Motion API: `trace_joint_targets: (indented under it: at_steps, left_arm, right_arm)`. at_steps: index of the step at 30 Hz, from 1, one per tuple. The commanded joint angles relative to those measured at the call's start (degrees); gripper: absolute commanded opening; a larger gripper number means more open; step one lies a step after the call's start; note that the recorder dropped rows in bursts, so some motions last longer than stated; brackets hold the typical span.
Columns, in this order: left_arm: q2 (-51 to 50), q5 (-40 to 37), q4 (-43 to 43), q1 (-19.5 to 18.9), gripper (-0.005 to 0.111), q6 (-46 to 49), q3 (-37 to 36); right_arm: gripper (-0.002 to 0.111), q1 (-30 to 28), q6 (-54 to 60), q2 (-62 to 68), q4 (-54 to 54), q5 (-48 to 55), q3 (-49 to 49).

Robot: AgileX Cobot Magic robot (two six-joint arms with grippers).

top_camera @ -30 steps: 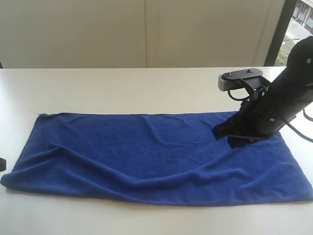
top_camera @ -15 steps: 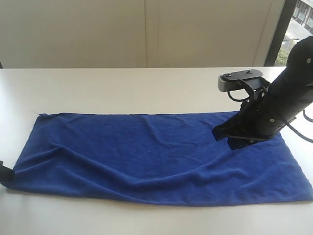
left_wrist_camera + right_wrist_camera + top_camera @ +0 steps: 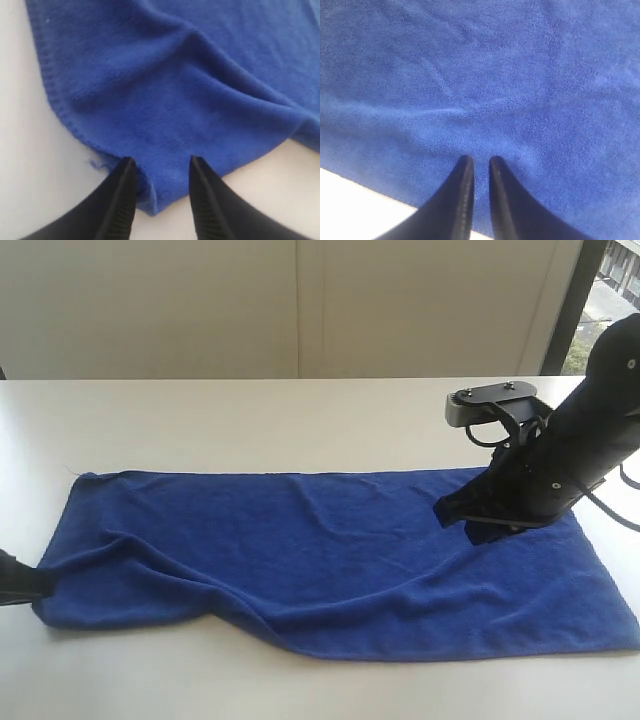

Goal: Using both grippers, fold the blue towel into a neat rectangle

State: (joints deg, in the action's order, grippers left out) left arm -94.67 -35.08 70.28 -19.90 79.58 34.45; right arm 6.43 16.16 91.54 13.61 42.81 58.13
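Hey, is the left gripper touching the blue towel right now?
Touching. The left wrist view shows the blue towel corner lying between the left gripper fingers, cloth meeting both inner faces.

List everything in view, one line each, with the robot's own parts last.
blue towel: one, blue, spread lengthwise on the table, rumpled at its left end
table: one, white, under the towel
wall: one, pale, behind the table
window: one, dark-framed, far right at the back
left gripper: one, black, jaws apart astride the towel's left corner
right gripper: one, black, jaws nearly together, above the towel's right part
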Motion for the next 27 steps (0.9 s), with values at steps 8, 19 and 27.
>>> trace_joint_targets:
  at_steps: [8,19,27]
  left_arm:
    - [0.15,-7.13,8.88,0.05,0.04,5.42,1.58]
    - [2.06,-3.17,-19.42,0.05,0.05,-13.7,6.91]
    - [2.17,-2.44,-26.85,0.05,0.051,-20.11,7.45]
  right_arm:
    - [0.012,-0.15,0.81,-0.57,0.1,-0.16,-0.17]
    - [0.012,-0.15,1.66,-0.57,0.44,-0.67,-0.17]
    - [0.012,-0.15,1.66,-0.57,0.85,-0.84,-0.17]
